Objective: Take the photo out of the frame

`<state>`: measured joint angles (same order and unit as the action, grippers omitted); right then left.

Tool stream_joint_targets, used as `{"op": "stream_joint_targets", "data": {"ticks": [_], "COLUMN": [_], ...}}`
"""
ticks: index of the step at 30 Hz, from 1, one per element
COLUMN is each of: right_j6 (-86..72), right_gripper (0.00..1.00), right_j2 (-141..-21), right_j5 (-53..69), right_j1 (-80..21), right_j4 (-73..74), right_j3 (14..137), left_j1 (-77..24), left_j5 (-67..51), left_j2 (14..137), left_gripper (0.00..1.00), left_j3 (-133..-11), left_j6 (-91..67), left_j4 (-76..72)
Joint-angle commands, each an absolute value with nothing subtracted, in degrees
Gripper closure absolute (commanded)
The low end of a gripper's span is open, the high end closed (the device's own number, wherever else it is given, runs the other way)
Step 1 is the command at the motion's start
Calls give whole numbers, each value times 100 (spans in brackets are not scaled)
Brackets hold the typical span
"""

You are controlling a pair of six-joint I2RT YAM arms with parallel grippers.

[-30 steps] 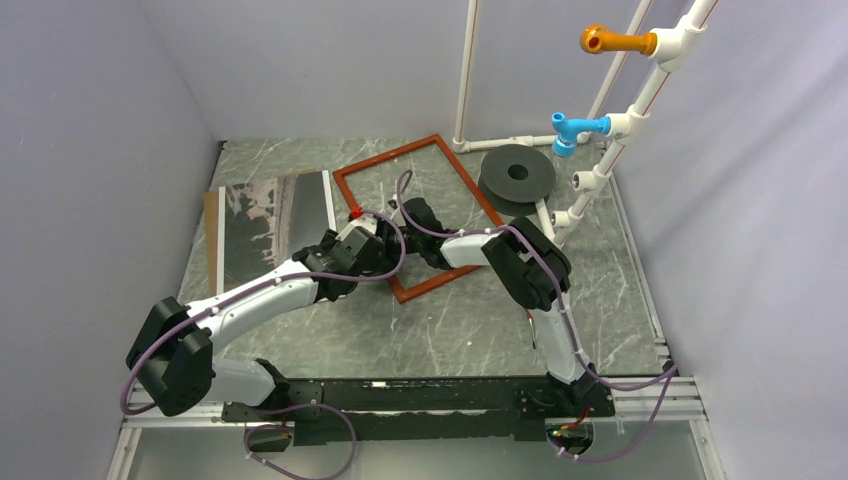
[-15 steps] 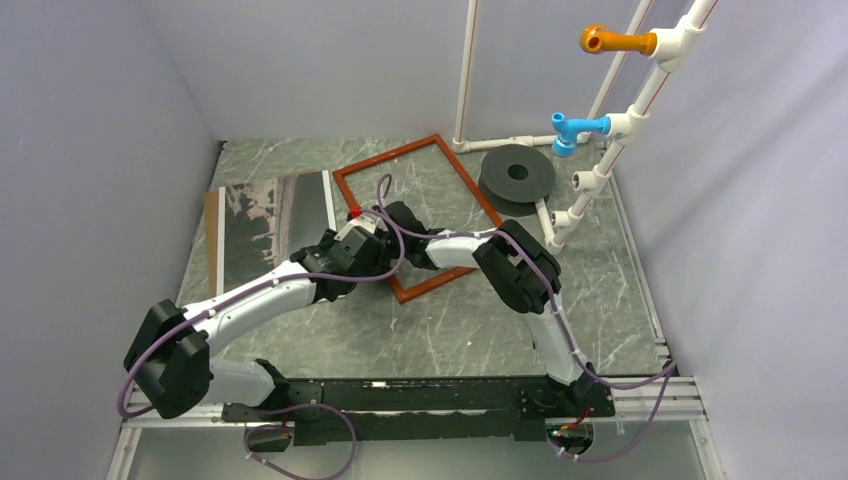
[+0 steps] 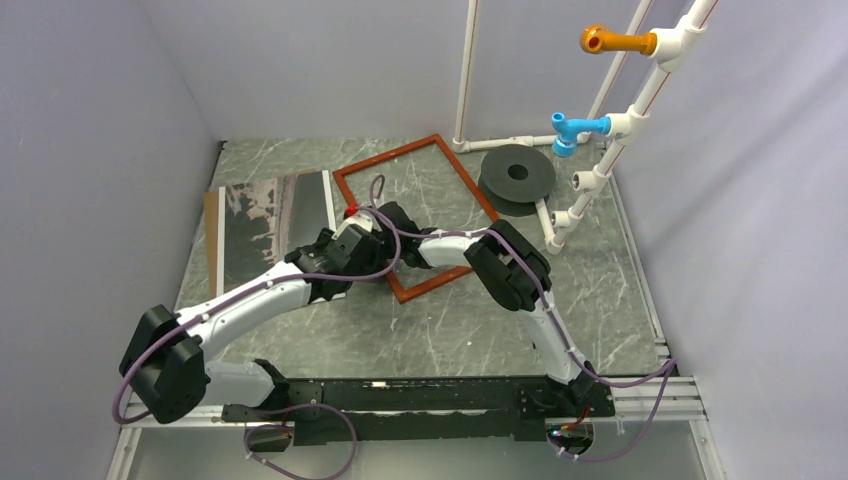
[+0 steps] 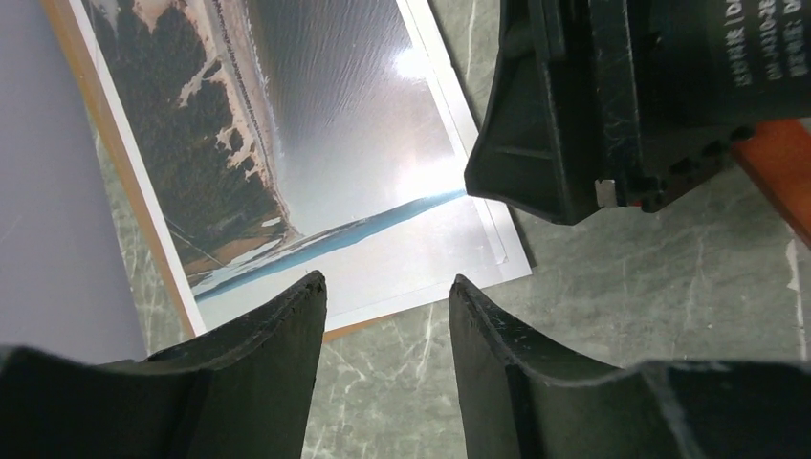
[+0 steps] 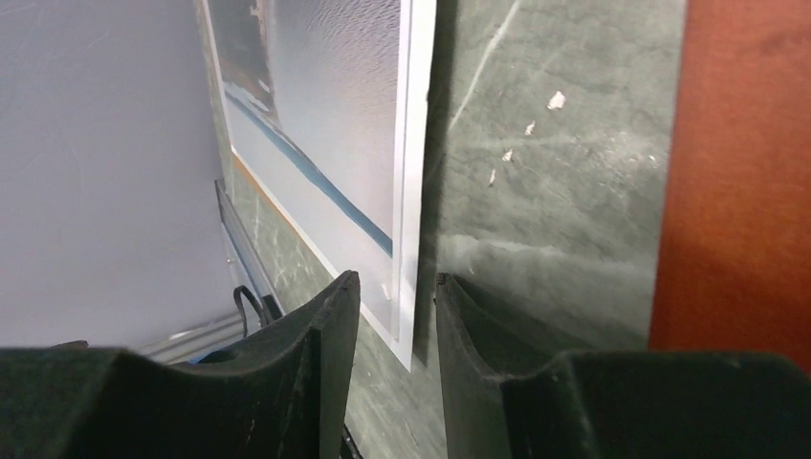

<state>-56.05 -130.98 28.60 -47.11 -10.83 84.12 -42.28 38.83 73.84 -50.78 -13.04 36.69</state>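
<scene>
Glossy photo (image 3: 270, 215) flat on brown backing panel (image 3: 211, 240) at bench (image 3: 450, 330) left, just beside empty reddish-brown frame (image 3: 386, 156), left end effector (image 4: 386, 282) above photo's corner, moderately parted, empty, right end effector (image 5: 397, 279) narrowly parted beside photo's edge, gripping nothing

Photo (image 4: 316, 143) reading as thin glossy paper, glare washing over centre, pale border looking smooth. Frame (image 3: 388, 156) showing reddish-brown wood, matt, even finish. Backing panel (image 3: 211, 235) looking dull brown, fibreboard-like. Tabletop (image 3: 450, 330) showing grey-green marble pattern w/ slight sheen. Left gripper (image 4: 387, 287) fingers (image 4: 258, 373) appearing black matt plastic, scuffed at edges. Arm shells (image 3: 250, 300) looking smooth white plastic; pipes (image 3: 465, 70) white plastic, semi-gloss
</scene>
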Motion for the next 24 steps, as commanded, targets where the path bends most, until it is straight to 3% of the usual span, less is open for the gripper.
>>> {"op": "stream_joint_targets", "data": {"ticks": [1, 7, 19, 21, 24], "right_j6": [-5520, -5579, -5657, -5699, -5871], "right_gripper": [63, 68, 93, 100, 100], "right_j2": [-13336, -13487, -13503, -13479, -13341], "right_j5": [2780, 2859, 3026, 3126, 3355], "right_j1": [-4762, -4764, -4734, -4714, -4680], "right_j4": [-1105, -1206, -1630, -1860, -2555], "right_j3": [8558, 8676, 8693, 8661, 8364], "left_j1": [-4032, -3432, -1523, -1246, -801], "left_j5": [3433, 2503, 83, -235, -624], "left_j2": [6951, 6366, 5511, 5477, 5500], "left_gripper": [45, 43, 37, 34, 27], "left_j3": [-5057, -4914, -4342, -4263, -4173], "left_j6": [-1488, -1586, -1930, -2051, -2324], "left_j4": [3560, 3406, 2859, 2758, 2641]}}
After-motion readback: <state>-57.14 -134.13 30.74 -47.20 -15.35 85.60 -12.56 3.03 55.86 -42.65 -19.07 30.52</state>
